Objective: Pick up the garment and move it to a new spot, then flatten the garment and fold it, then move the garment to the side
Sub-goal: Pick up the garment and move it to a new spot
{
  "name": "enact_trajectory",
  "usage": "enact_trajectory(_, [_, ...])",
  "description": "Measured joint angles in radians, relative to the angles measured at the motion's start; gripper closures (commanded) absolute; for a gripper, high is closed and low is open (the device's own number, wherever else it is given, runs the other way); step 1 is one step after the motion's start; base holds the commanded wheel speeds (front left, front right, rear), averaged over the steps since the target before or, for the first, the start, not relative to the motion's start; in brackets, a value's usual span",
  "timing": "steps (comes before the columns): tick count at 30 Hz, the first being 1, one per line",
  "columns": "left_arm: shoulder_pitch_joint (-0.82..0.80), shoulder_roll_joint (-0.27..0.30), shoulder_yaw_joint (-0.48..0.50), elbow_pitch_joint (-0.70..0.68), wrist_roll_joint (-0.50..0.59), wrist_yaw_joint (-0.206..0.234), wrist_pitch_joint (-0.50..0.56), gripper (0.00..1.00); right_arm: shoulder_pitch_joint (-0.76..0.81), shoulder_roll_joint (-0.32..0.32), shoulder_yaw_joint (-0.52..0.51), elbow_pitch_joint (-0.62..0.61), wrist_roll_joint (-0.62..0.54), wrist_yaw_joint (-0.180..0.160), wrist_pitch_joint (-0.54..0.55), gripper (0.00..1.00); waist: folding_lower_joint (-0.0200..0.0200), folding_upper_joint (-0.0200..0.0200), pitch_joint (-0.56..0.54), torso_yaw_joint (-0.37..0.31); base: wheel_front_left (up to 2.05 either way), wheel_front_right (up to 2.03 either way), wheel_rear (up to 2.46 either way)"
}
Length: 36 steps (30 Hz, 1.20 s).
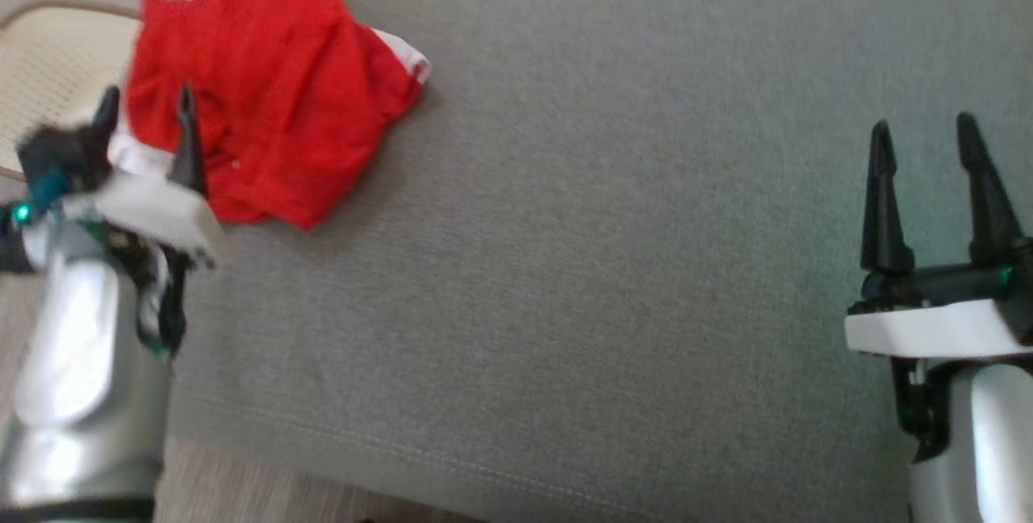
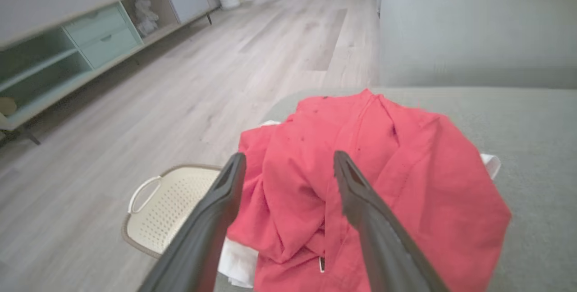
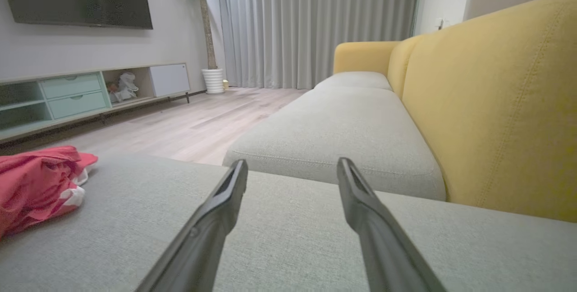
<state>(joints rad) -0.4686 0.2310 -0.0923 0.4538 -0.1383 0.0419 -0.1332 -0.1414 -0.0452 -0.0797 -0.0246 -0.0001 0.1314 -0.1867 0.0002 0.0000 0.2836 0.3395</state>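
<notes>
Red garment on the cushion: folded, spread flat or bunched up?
Bunched up: the red garment lies in a creased heap on the grey cushion, with no straight fold edges.

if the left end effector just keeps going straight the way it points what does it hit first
Most likely the red garment, bunched on the grey cushion: the left end effector is open and aimed at it, though its height above it is unclear.

The left hand (image 1: 147,97) is at the left, blurred, with its two dark fingers spread apart and pointing up. The right hand (image 1: 922,126) is at the lower right, also spread, holding nothing.
</notes>
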Motion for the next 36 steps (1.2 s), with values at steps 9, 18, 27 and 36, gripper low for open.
enact_trajectory(9, [-0.27,0.036,-0.027,0.293,-0.011,-0.074,0.145,0.0,-0.014,-0.002,0.002,-0.097,-0.023,0.0,0.047,0.0,0.0001,0.0,0.136,-0.053,0.0,0.0,0.0])
enact_trajectory(18, [-0.375,0.038,-0.051,0.472,-0.011,-0.096,0.146,1.0,-0.014,-0.005,0.007,-0.108,-0.028,0.0,0.051,0.0,0.0,0.0,0.174,-0.076,0.0,0.0,0.0])
enact_trajectory(27, [-0.379,0.04,-0.048,0.502,-0.012,-0.066,-0.051,1.0,-0.014,-0.005,0.01,-0.052,-0.025,0.0,0.035,0.0,-0.0002,0.0,0.103,-0.074,0.0,0.0,0.0])
enact_trajectory(36, [-0.376,0.049,-0.03,0.324,-0.016,-0.04,-0.115,1.0,-0.012,-0.004,0.021,0.04,0.014,0.0,-0.008,0.0,-0.0002,0.0,-0.015,-0.071,0.0,0.0,0.0])
